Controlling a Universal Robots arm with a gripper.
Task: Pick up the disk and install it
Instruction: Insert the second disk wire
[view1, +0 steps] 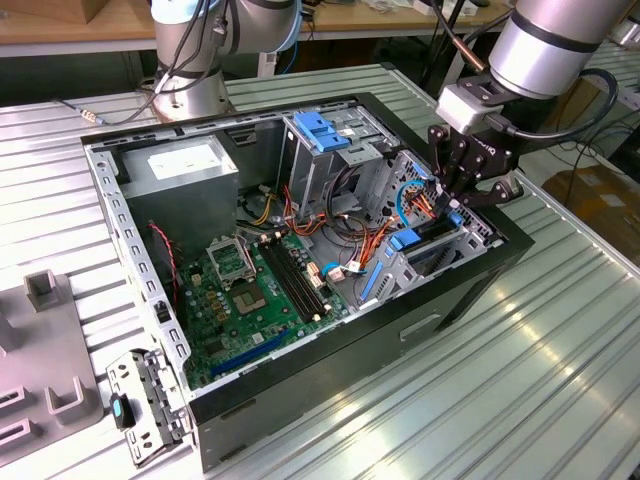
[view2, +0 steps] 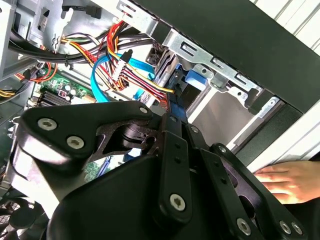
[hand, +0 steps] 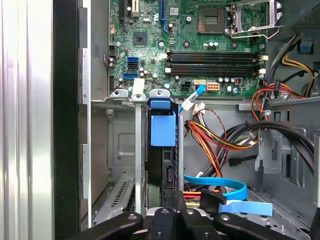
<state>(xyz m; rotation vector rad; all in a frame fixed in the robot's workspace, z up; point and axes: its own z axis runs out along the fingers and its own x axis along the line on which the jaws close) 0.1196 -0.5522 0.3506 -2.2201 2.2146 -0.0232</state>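
Note:
The disk (hand: 161, 165) stands on edge in the metal drive bay (hand: 122, 145) at the front corner of the open computer case (view1: 300, 380), with a blue plastic tab (hand: 163, 129) on its upper edge. My gripper (view1: 455, 208) reaches down into that bay at the exterior view's right. In both wrist views my gripper (hand: 172, 197) (view2: 172, 112) has its black fingers drawn together, beside the disk's thin near edge. Most of the disk's flat faces are hidden by the bay walls.
Red, yellow and blue cables (hand: 220, 137) crowd the space beside the bay. The green motherboard (view1: 250, 290), a grey power-supply box (view1: 180, 165) and a blue-topped drive cage (view1: 325, 130) fill the case. A person's hand (view2: 285, 180) rests outside the case wall. A loose metal bracket (view1: 140, 405) lies on the table.

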